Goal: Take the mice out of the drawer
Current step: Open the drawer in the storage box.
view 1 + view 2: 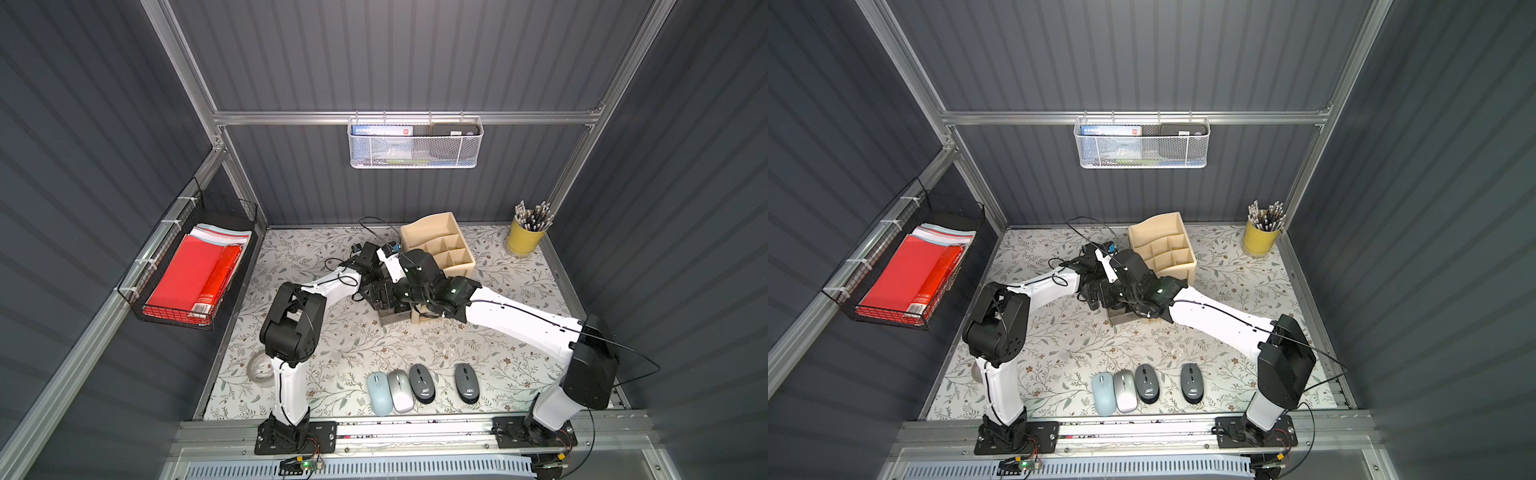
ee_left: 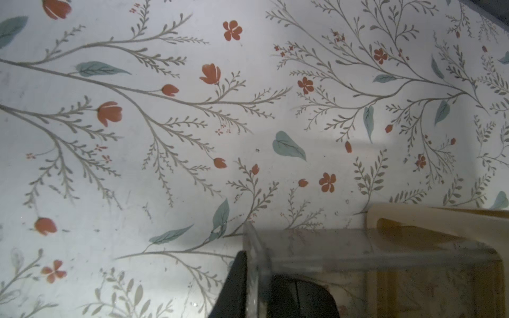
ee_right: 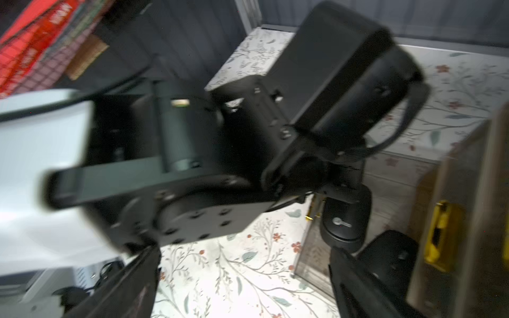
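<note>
Four mice lie in a row near the table's front edge: pale blue (image 1: 379, 393), silver (image 1: 400, 390) and two dark grey (image 1: 422, 383) (image 1: 467, 382). A clear drawer (image 1: 392, 321) stands pulled out of the wooden organizer (image 1: 440, 245). A black mouse (image 3: 344, 220) lies in the drawer (image 3: 308, 253). My left gripper (image 2: 257, 264) reaches down at the drawer's front wall (image 2: 259, 247), with one finger (image 2: 234, 283) outside it; the other finger is lost against the dark mouse (image 2: 303, 297). My right gripper (image 3: 242, 289) hangs open over the table beside the drawer, holding nothing.
A yellow cup of pens (image 1: 524, 237) stands at the back right. A tape roll (image 1: 259, 368) lies by the left arm's base. A black wire basket of red folders (image 1: 195, 270) hangs on the left wall. A white mesh basket (image 1: 415, 143) hangs on the back wall.
</note>
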Motion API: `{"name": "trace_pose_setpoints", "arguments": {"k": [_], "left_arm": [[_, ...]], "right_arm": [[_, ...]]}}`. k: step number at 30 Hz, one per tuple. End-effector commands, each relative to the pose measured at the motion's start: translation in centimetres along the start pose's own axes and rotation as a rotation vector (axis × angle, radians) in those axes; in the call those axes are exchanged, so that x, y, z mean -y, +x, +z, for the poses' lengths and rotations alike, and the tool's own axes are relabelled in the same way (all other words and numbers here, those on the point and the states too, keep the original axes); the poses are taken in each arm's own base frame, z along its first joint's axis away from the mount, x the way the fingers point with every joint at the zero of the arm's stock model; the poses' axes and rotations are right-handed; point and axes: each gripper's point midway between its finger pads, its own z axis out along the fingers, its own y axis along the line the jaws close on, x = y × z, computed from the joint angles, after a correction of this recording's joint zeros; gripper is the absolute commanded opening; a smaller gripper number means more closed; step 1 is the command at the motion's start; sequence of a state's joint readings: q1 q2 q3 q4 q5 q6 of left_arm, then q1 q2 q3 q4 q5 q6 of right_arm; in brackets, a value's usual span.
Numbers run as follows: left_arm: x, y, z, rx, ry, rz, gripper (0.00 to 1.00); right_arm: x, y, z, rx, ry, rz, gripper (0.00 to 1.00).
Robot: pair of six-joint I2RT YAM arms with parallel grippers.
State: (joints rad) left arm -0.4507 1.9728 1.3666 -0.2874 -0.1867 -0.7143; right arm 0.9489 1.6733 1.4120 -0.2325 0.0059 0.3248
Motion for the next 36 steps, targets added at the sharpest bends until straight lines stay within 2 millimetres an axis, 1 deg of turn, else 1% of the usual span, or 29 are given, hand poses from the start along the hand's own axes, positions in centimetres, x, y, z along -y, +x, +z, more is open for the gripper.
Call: {"name": "trace_pose_setpoints", "arguments": {"k": [1,3,5,6,7,8,9,10,11,12,14,15,17,18,19,20,23,27,31,33,36], "left_arm": [[-0.6,-1.9,-1.8,0.049,-0.025,0.028,0.17],[-1.0,-2.1,-1.9,0.055,-0.037,0.037,0.17],[-0.8,-2.1,-2.0,0.052,-0.022,0.052,0.20],[-0.5,-2.3,-2.3,0.057,-0.008,0.058,0.24],[-0.1,-2.7,-2.6,0.067,0.011,0.063,0.31],[0.3,-3.3,-3.3,0.085,0.036,0.061,0.43],[0.9,-4.2,-4.4,0.114,0.077,0.056,0.58],[1.4,-5.1,-5.6,0.144,0.117,0.050,0.75],[1.8,-6.3,-7.1,0.182,0.158,0.040,0.92],[1.9,-7.8,-9.0,0.230,0.191,0.028,0.98],[1.3,-10.4,-12.0,0.307,0.219,0.008,0.99],[0.7,-11.8,-13.6,0.349,0.227,-0.002,0.99],[-0.5,-13.6,-15.6,0.404,0.218,-0.011,1.00],[-1.2,-14.2,-16.2,0.416,0.203,-0.012,0.99],[-1.8,-14.6,-16.4,0.417,0.188,-0.011,0.99],[-2.3,-14.8,-16.6,0.416,0.175,-0.009,0.99],[-3.4,-14.5,-16.6,0.408,0.156,-0.007,0.99],[-4.8,-13.8,-16.3,0.402,0.135,-0.003,0.99],[-5.7,-13.5,-15.7,0.391,0.105,0.018,0.99],[-5.9,-13.4,-15.5,0.387,0.097,0.029,0.99],[-5.8,-13.3,-15.0,0.382,0.098,0.034,0.99]], "right_arm": [[6.7,1.0,0.6,-0.033,0.327,-0.001,0.99],[7.2,1.1,0.7,-0.042,0.351,-0.017,0.99],[6.7,1.1,1.1,-0.051,0.321,-0.039,0.99],[6.5,1.1,1.3,-0.053,0.306,-0.043,0.99],[6.3,1.0,1.4,-0.054,0.297,-0.052,0.99],[6.1,1.0,1.6,-0.059,0.291,-0.059,0.99],[6.1,1.0,1.8,-0.065,0.293,-0.063,0.99],[6.1,1.0,2.0,-0.071,0.292,-0.071,0.98],[6.1,1.0,2.2,-0.076,0.292,-0.079,0.98],[6.2,1.0,2.4,-0.079,0.302,-0.086,0.96],[6.5,1.0,2.7,-0.088,0.319,-0.100,0.89],[6.8,1.0,3.1,-0.092,0.332,-0.108,0.82],[7.1,1.1,4.0,-0.113,0.354,-0.127,0.67],[7.3,1.2,4.6,-0.132,0.367,-0.136,0.62],[7.5,1.4,5.3,-0.152,0.380,-0.146,0.60],[7.8,1.8,6.1,-0.180,0.399,-0.155,0.55],[8.5,2.7,8.2,-0.256,0.435,-0.172,0.51],[9.3,3.9,10.4,-0.321,0.471,-0.185,0.51],[10.5,5.2,11.0,-0.363,0.516,-0.193,0.54],[10.9,5.6,10.8,-0.373,0.528,-0.188,0.55],[10.9,5.5,10.1,-0.350,0.519,-0.182,0.55]]}}
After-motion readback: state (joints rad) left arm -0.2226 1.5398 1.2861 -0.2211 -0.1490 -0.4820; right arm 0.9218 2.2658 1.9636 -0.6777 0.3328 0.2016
